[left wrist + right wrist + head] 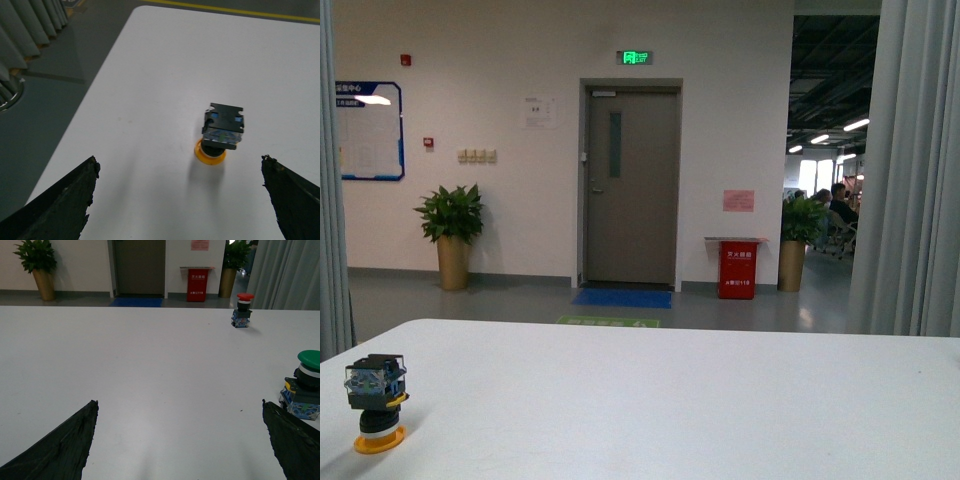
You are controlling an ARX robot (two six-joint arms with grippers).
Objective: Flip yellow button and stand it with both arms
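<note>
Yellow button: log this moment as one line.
yellow button: cap down, block up, not gripped | left gripper: open, facing it | right gripper: open, empty

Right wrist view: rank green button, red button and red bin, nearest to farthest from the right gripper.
1. Green button, close by on the table.
2. Red button, farther across the table.
3. Red bin, against the far wall.

— What goes unseen here?
— Of the left gripper (178,159) and right gripper (179,402), fingertips only; the rest is cut off at the frame edge. The green button (303,385) is clipped at the side. The yellow button (222,131) hides half its cap under its block. The red bin (738,270) carries lettering too small to read.
— And the people (835,205) beyond?
— Blurred.
</note>
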